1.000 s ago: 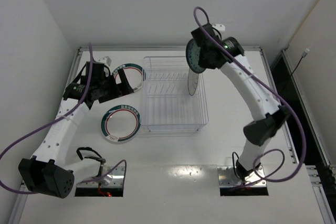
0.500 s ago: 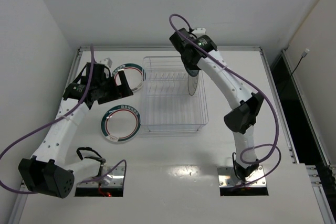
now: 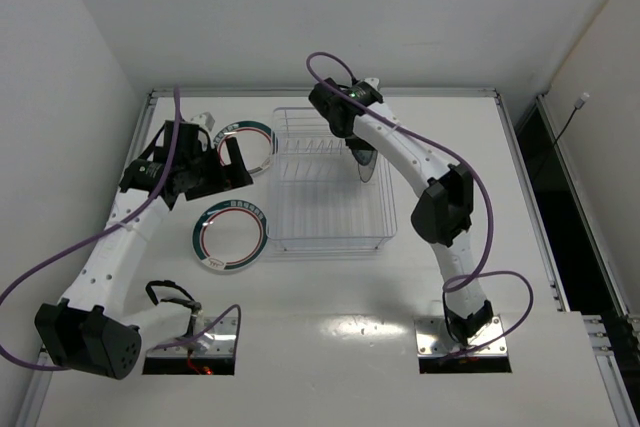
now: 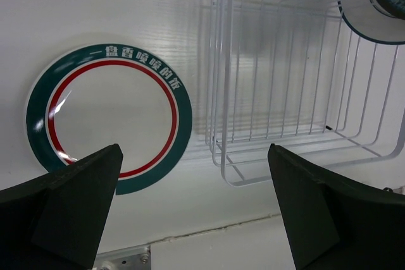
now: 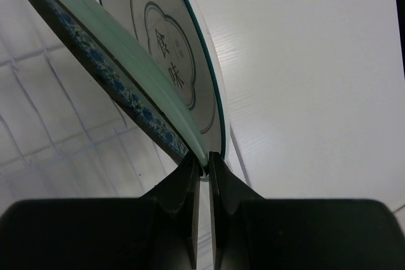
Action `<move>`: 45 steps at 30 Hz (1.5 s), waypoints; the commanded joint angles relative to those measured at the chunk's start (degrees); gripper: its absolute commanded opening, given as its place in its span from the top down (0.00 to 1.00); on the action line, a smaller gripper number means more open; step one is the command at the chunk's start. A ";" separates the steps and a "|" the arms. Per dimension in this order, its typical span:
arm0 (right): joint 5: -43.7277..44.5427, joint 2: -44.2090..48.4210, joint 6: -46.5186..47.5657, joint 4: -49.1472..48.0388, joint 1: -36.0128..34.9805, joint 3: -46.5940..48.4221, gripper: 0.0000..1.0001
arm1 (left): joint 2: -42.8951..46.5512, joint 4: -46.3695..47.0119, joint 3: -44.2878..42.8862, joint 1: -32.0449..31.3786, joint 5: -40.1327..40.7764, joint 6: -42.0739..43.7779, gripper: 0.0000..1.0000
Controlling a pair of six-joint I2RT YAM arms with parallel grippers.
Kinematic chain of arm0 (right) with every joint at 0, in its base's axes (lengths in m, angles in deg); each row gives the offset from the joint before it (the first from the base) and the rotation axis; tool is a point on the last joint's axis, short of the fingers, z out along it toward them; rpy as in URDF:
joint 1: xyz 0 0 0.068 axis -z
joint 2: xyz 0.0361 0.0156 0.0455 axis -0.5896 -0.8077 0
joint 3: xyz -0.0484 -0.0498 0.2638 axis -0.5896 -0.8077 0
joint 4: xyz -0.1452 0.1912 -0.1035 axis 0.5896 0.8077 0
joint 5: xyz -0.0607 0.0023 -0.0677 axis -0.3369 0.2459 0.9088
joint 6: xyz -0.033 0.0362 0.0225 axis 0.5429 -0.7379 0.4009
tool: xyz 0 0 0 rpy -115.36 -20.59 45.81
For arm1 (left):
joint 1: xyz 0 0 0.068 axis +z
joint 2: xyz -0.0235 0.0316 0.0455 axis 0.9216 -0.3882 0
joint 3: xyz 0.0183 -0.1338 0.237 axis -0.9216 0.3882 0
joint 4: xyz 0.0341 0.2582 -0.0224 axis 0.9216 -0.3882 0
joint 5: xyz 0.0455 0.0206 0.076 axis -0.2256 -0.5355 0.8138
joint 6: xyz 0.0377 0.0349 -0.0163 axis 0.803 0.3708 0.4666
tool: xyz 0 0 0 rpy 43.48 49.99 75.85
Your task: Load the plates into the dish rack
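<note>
Top view: my right arm [image 3: 400, 152] has swung in over the dish rack [image 3: 330, 240]; left wrist: left gripper [image 4: 195, 153] spread wide above a banded plate [image 4: 107, 112] lying outside the rack; right wrist: right gripper [image 5: 204, 159] pinching the teal plate [image 5: 114, 74] by its rim beside the racked grey plate [image 5: 164, 49], so slotting looks imminent.

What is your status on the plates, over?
Left pincer open, near a rimmed white plate on the table. Right pincer shut on the teal-blue plate, at the dish rack beside the grey plate. Nothing blocking seen.
</note>
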 commanded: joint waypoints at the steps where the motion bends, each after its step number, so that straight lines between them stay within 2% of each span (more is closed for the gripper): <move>1: 5.08 1.23 -5.24 3.45 0.59 0.42 1.00 | 1.93 -0.84 1.12 0.60 0.61 0.87 0.00; 16: 8.95 1.23 -12.80 3.45 -0.46 1.83 1.00 | 2.46 -0.84 2.27 0.60 0.61 0.87 0.00; 25: 10.97 0.53 -13.94 3.45 -0.99 -0.28 1.00 | 2.46 -0.84 2.80 0.60 0.08 1.40 0.00; 32: 8.08 -6.14 -15.00 3.45 -3.98 -1.42 1.00 | 2.46 -0.84 2.80 0.60 0.08 1.40 0.00; 36: 6.67 -7.90 -17.11 3.45 -6.08 -5.55 1.00 | 2.46 -1.37 2.27 0.60 0.60 1.40 0.00; 40: 3.51 -7.91 -18.52 3.45 -6.79 -5.48 1.00 | 2.46 -1.37 2.89 0.60 1.13 1.40 0.00; 42: 1.22 -7.91 -18.52 2.84 -7.32 -4.07 0.93 | 2.46 -1.98 2.89 0.60 1.83 1.40 0.00; 43: 0.69 -7.21 -18.00 1.97 -7.32 -3.19 0.79 | 2.46 -1.98 2.89 0.60 1.84 1.40 0.00; 45: 0.16 -5.81 -16.07 0.13 -7.32 -2.58 0.71 | 2.98 -2.59 2.89 0.60 4.02 1.40 0.00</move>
